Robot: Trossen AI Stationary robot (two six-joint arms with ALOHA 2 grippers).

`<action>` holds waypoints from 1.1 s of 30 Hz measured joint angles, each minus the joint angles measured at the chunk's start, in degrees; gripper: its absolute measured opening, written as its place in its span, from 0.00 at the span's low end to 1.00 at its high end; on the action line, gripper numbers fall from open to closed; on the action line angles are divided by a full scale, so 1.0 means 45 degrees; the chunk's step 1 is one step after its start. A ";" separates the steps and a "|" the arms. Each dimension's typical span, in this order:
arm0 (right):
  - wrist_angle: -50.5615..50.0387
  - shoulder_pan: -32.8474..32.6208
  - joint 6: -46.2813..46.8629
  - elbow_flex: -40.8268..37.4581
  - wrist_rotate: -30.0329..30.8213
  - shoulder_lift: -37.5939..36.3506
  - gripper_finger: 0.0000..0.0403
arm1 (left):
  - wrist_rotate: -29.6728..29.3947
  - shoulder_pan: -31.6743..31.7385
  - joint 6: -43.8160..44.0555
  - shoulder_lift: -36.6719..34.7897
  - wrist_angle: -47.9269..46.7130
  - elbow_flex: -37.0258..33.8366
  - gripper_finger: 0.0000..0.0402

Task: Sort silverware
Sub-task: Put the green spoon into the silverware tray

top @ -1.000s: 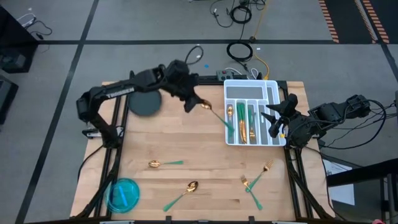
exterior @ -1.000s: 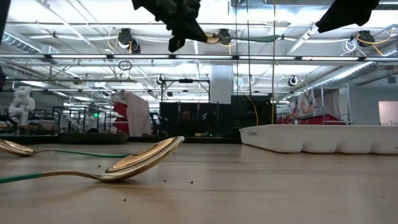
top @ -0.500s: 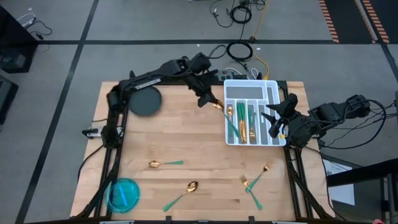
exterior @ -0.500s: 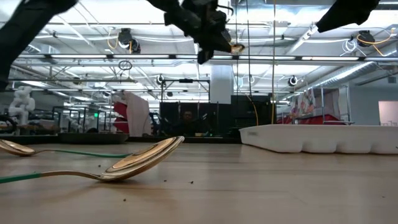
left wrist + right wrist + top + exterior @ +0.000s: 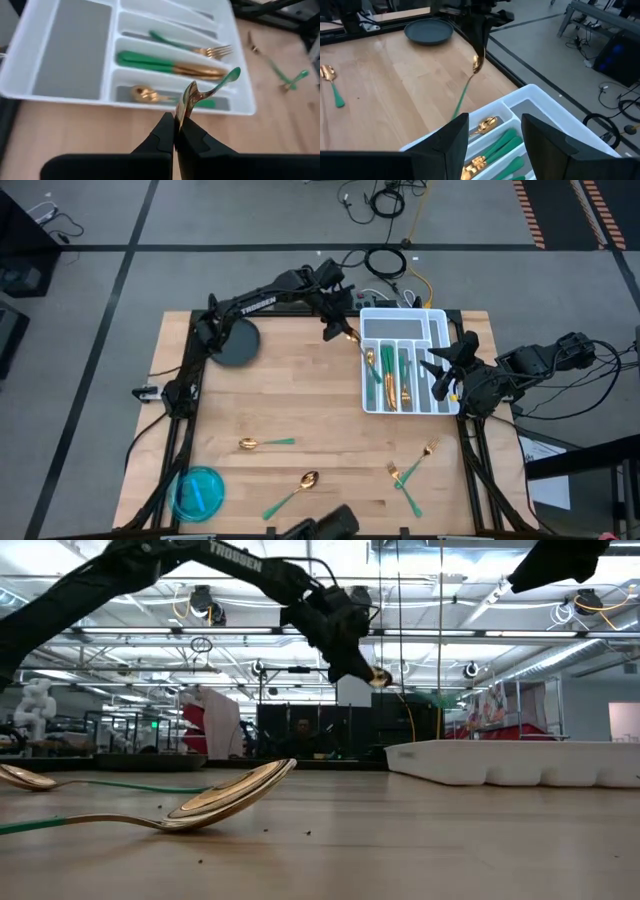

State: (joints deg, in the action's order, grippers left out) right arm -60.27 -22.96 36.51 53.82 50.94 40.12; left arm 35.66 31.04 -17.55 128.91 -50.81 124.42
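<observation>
One left end effector point(image 5: 176, 131) pinching glossy gold spoon point(image 5: 192, 95) — slim green handle | right end effector point(image 5: 490, 135) spread

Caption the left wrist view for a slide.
Left gripper holds a gold-headed, green-handled spoon above the white divided plastic tray.

two arms, one claw each: left claw point(image 5: 338, 333), right claw point(image 5: 441, 372). one white tray point(image 5: 432, 320). spoons: one in the left claw point(image 5: 360, 351), one in the tray point(image 5: 142, 93), two loose on the table point(image 5: 265, 443) point(image 5: 292, 491). two loose forks point(image 5: 415, 461). one dark plate point(image 5: 234, 344), one blue bowl point(image 5: 198, 490).
</observation>
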 joint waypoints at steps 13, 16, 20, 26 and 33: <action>0.0002 0.0034 0.0724 -0.0005 0.0727 0.0498 0.44 | -0.0834 -0.0085 -0.3862 0.0076 -0.0335 0.0044 0.01; 0.0003 0.0034 0.0787 -0.0005 0.0726 0.0681 0.44 | -0.0742 -0.0614 -0.4189 0.0081 -0.0357 0.0388 0.01; 0.0005 0.0145 0.0782 -0.0005 0.0719 0.0927 0.44 | -0.0614 -0.1217 -0.4902 0.0052 -0.0313 0.1009 0.01; 0.0004 0.0461 0.0758 -0.0005 0.0681 0.1165 0.44 | -0.0143 -0.1531 -0.5440 0.0057 0.0094 0.1423 0.01; 0.0005 0.0510 0.0748 -0.0005 0.0615 0.1311 0.44 | 0.0883 -0.1536 -0.5214 0.0577 0.0884 0.1423 0.01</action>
State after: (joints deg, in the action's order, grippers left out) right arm -60.25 -20.67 39.88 53.80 53.70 46.02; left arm 39.63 24.13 -41.01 131.50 -46.83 130.82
